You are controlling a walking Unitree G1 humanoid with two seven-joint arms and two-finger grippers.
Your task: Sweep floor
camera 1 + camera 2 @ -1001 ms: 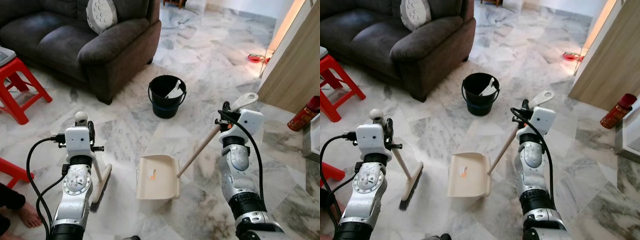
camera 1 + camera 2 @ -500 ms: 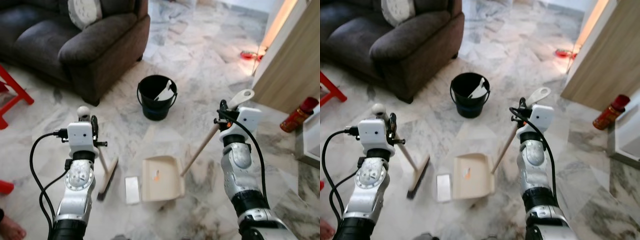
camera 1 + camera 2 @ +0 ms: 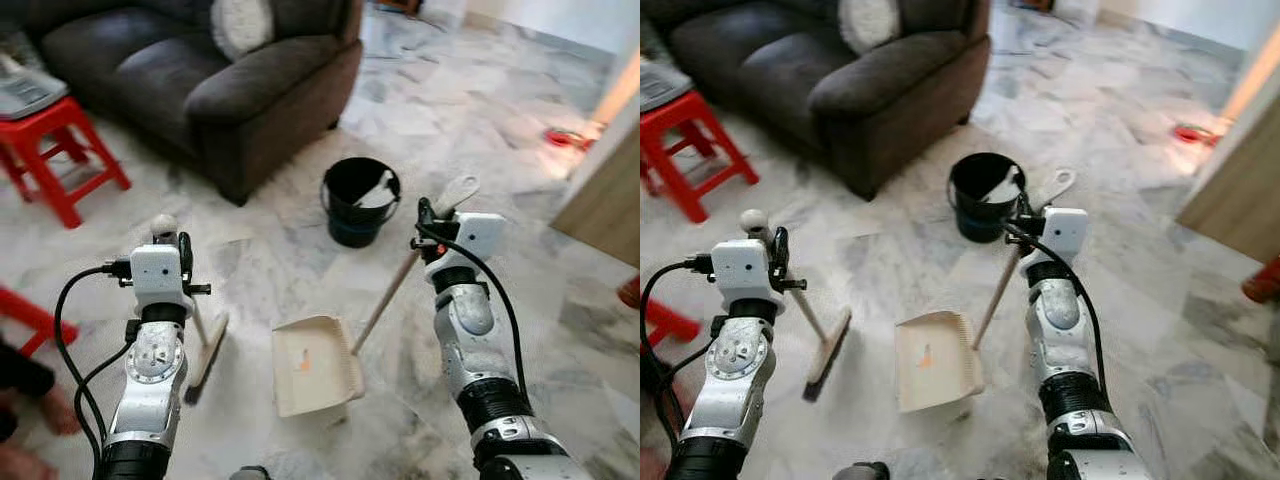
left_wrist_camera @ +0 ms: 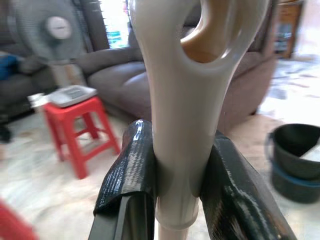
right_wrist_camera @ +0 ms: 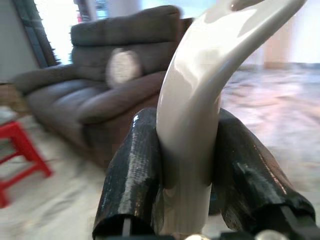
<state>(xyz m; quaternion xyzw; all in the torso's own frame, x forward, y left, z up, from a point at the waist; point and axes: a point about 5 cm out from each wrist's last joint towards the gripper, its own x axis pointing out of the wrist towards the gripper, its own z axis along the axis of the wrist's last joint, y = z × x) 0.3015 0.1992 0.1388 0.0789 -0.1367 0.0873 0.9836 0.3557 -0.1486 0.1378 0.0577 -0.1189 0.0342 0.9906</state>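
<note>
Left end effector [image 4: 172, 200] clamped tight on the broom [image 3: 205, 345], right end effector [image 5: 187, 175] clenched around the dustpan [image 3: 315, 365] handle — the pan resting on the marble floor [image 3: 480, 140], bucket [image 3: 360, 200] at its 12 o'clock. The brush head stands apart at the pan's 9 o'clock — a wide sweep could scatter debris past its lip.

Both arms up front, both grippers clamped

Left gripper [image 4: 175, 180] sits around 8 o'clock with its fingers [image 4: 127, 172] squeezed tight; right gripper [image 5: 187, 160] around 2 o'clock, forearm raised, pinched shut too.
</note>
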